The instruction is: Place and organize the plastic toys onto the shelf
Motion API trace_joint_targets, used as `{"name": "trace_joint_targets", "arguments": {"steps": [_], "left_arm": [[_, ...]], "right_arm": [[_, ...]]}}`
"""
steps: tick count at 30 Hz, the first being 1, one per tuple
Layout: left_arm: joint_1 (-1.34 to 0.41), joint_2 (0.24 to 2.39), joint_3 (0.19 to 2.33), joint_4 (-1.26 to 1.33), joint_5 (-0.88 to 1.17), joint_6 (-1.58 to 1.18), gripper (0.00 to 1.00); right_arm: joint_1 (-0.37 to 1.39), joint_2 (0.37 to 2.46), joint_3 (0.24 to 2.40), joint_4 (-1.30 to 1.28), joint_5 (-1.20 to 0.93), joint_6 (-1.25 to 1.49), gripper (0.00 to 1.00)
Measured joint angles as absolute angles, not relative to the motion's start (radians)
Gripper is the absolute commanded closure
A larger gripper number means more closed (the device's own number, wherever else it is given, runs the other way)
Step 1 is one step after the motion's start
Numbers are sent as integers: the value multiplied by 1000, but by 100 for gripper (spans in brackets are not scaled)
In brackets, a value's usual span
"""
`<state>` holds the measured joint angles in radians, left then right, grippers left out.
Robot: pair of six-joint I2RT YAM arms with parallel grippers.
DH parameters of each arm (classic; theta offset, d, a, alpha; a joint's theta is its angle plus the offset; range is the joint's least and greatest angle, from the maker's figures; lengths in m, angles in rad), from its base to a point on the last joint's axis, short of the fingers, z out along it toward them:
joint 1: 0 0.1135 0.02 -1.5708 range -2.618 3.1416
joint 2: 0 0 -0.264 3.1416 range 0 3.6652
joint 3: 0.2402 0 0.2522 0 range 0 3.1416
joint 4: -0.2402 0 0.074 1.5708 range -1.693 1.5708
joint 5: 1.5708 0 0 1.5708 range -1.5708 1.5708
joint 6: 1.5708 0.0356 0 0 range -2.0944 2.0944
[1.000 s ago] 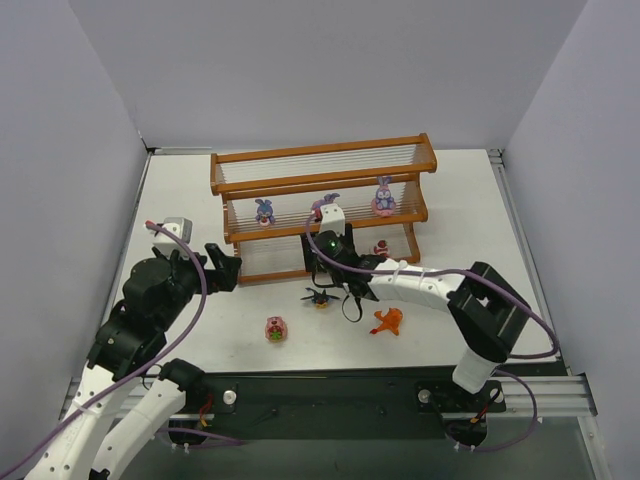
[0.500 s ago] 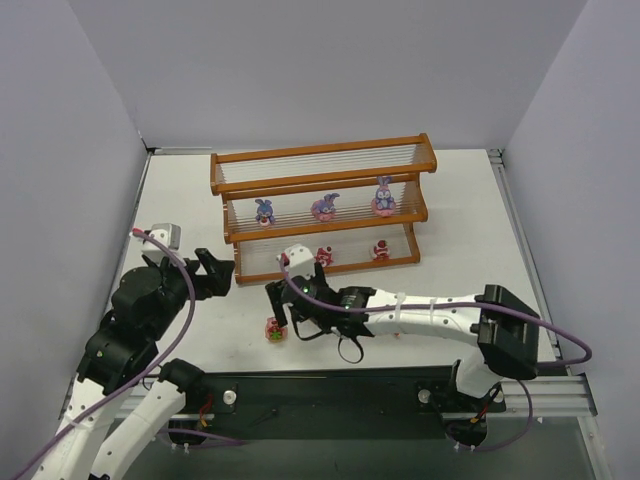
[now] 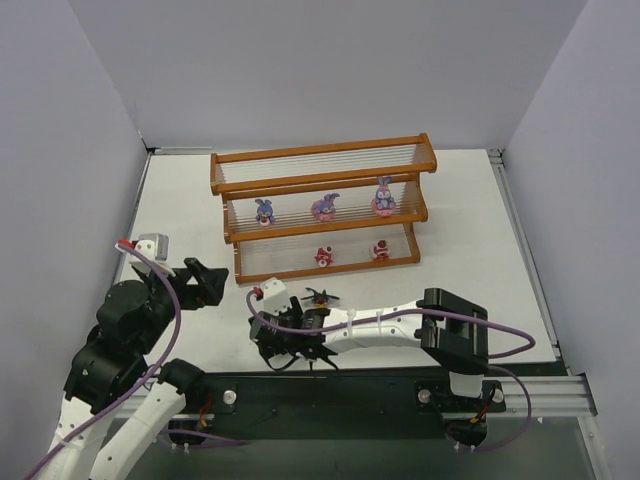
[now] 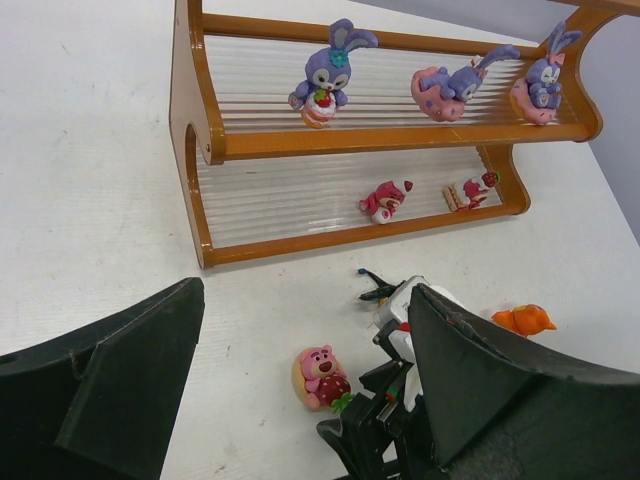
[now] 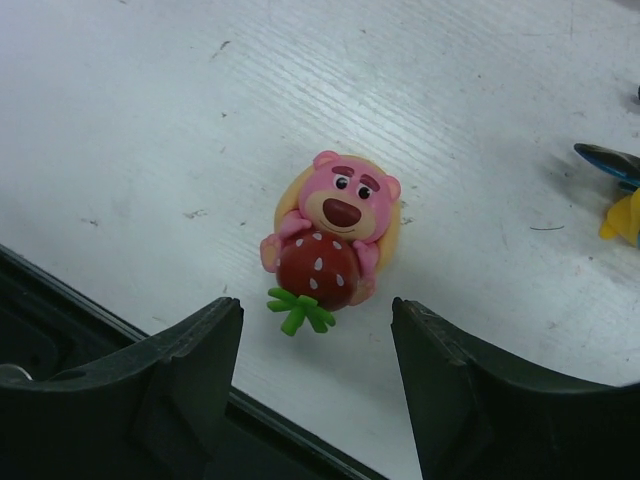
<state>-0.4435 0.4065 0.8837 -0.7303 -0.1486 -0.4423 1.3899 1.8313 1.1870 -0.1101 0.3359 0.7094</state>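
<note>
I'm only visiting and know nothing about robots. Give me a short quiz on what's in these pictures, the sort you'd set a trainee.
1. How many toys stand on the shelf?
2. True or false: the right gripper is shut on the pink bear.
3. Which level of the shelf holds the three purple bunnies? A) top B) middle C) bottom

Key
1. Five: three on the middle level, two on the bottom.
2. False. It is open, with a finger on each side of the bear.
3. B
</note>
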Motion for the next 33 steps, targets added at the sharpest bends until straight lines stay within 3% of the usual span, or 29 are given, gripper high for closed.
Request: {"name": "trace_joint_targets", "arguments": {"steps": [11, 20, 21, 25, 33], "left_arm": [[-443, 382, 884, -761, -145, -443, 7], [-443, 379, 884, -761, -146, -443, 7], [-443, 379, 884, -761, -146, -444, 7], [-443, 379, 883, -761, -146, -447, 7], [-443, 379, 883, -761, -153, -453, 7]], "right_arm": [[1388, 1847, 1216, -138, 386, 732, 53], [1388, 1866, 1240, -134, 396, 714, 78], [1388, 1866, 1240, -132, 395, 711, 86], [1386, 1866, 1240, -133, 395, 707, 100], [1376, 1861, 1245, -141, 413, 691, 100]]}}
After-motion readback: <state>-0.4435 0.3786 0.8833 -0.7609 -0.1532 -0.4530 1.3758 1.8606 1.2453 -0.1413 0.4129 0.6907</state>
